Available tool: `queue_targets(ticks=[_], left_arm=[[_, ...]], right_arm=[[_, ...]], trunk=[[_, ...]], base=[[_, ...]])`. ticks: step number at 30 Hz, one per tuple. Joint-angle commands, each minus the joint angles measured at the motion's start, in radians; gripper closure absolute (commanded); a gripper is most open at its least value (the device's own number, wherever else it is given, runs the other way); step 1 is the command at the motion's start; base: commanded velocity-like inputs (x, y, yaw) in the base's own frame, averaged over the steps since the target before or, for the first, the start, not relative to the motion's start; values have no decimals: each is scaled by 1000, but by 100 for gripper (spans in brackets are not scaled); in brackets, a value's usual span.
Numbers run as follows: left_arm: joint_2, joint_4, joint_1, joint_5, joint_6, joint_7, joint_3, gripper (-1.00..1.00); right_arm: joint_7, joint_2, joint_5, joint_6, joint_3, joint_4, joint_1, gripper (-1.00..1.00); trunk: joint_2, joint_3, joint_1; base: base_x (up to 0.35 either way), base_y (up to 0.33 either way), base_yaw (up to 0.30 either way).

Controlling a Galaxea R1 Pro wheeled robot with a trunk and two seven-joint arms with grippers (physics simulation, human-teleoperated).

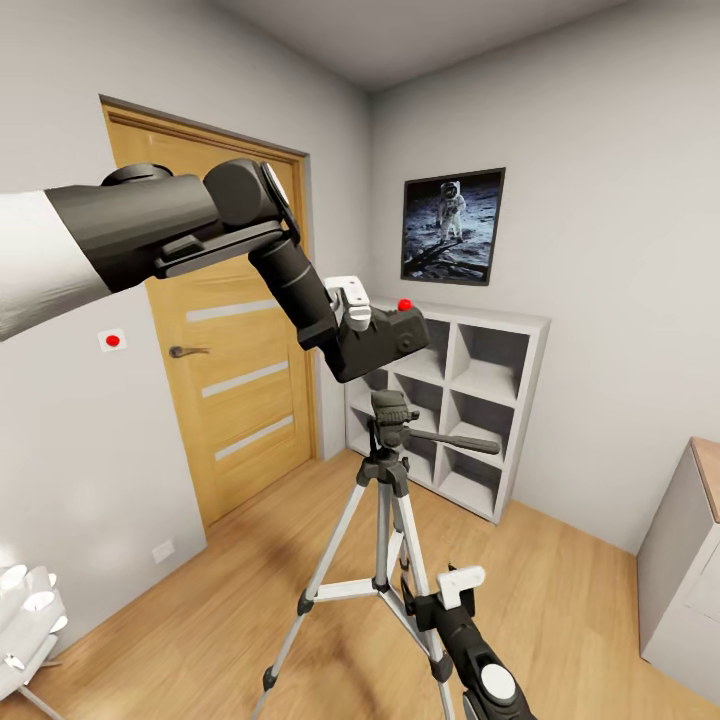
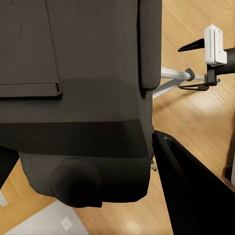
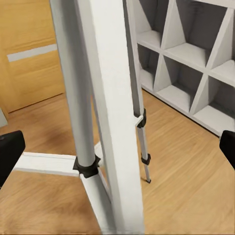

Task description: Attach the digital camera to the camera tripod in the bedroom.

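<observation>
The digital camera [image 1: 385,340], black with a red button on top, is held in the left hand [image 1: 352,312], whose fingers are closed on the body. It is carried just above the black head of the camera tripod [image 1: 385,480], with a small gap seen between the two in the head view. The tripod's pan handle [image 1: 455,440] is extended away from the head, below and beyond the held camera.

In the left wrist view, the camera's dark body [image 2: 78,107] is pressed close to the lens, and the wood plank floor [image 2: 196,112] is seen beyond it.

The right hand [image 1: 455,590] is held low beside the tripod's silver legs, well below the left hand. In the right wrist view, a silver leg [image 3: 110,122] is seen between its two dark fingertips [image 3: 10,152], which are spread wide and touching nothing.

Beyond the left hand, white cube shelves [image 1: 470,400] are stood against the grey wall, with a framed astronaut picture [image 1: 452,227] hung above them. An oak door [image 1: 215,340] with frosted strips is seen behind the left arm.
</observation>
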Motion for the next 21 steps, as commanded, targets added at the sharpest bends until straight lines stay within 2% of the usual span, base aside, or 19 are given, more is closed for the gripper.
queue_targets(ticks=[1, 11, 14, 21], left_arm=[[0, -1, -1, 1, 2, -2, -2, 100], [-4, -2, -1, 2, 2, -2, -3, 100], [-13, -2, 0, 2, 2, -2, -3, 100], [-19, -2, 1, 2, 2, -2, -4, 100]], right_arm=[[-1, 1, 6, -2, 0, 4, 0, -100], [-1, 3, 5, -5, 2, 37, 0, -100], [-1, 3, 5, -6, 2, 38, 0, -100], [-1, 4, 5, -6, 2, 38, 0, -100]], trunk=[[-1, 0, 0], [-1, 0, 0], [-1, 0, 0], [-1, 0, 0]], base=[[0, 0, 0], [34, 0, 0], [36, 0, 0], [226, 0, 0]])
